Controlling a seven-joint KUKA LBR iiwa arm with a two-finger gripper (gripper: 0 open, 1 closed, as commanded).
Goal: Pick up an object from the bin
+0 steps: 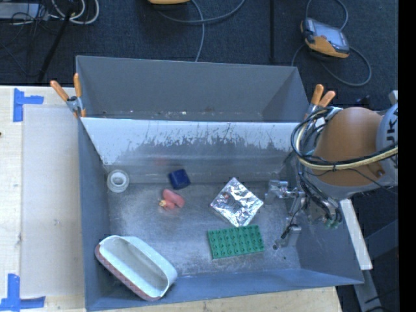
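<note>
The robot arm (351,149) reaches in from the right, its pincer (284,238) low over the floor of the grey bin (188,95) near the right wall. Whether the pincer is open or closed cannot be told. Nearest to it, just to its left, lies a flat green studded plate (235,242), with a crumpled foil wrapper (237,202) just above that. Farther left sit a pink piece (172,201), a blue block (179,178), a clear ring (117,181) and a white oval dish (135,267).

Probably a robotics lab, metal bin (195,103), floor cables (214,18), arm (351,148)
</note>
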